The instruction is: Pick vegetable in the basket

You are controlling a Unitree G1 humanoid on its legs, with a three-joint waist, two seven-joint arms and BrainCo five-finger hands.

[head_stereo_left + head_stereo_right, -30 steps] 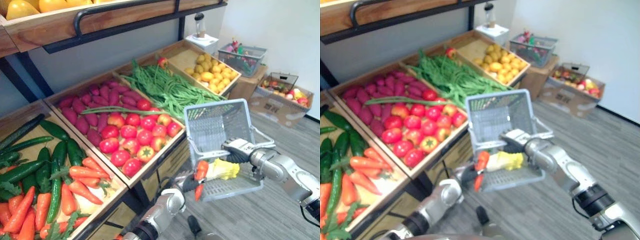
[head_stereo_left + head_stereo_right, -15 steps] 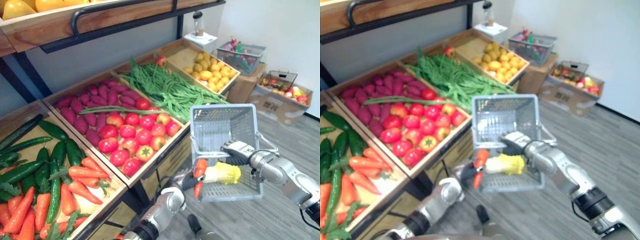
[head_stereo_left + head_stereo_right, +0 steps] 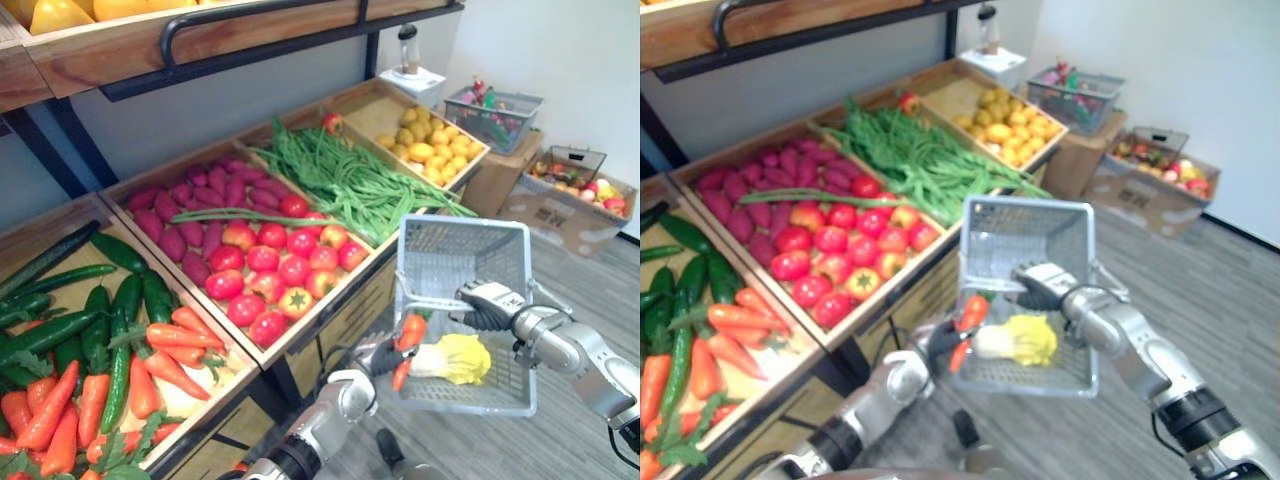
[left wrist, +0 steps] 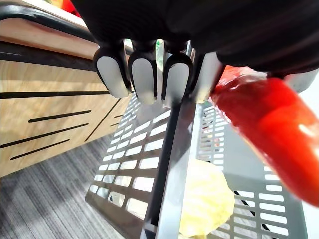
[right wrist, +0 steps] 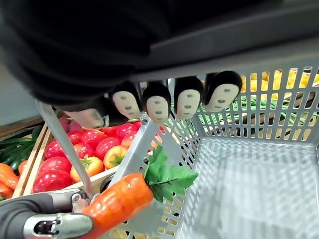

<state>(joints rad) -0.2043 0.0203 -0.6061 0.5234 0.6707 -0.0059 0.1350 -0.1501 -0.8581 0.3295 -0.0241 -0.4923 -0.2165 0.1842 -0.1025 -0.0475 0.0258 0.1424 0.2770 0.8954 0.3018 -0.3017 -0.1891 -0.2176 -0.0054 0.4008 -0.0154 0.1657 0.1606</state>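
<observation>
Carrot (image 3: 406,335): held in the left hand (image 3: 378,358), whose fingers (image 4: 143,75) are curled round it. It sits at the rim of the grey basket (image 3: 462,262), on the side facing the produce stand (image 3: 330,300), with its green top against the rim corner. Whether the body has fully cleared the rim cannot be told.

The right hand (image 3: 487,300) carries the basket over the floor, with its fingers (image 5: 188,97) hooked round the handle. A pale cabbage (image 3: 456,358) lies inside.

Hazards:
- Early release. The carrot may strike the rim and fall to the floor.
- Basket swing. The basket hangs from one hand, so contact from the left hand could tip it and shift the cabbage.
- Leaves snagging in the wall slots.
</observation>
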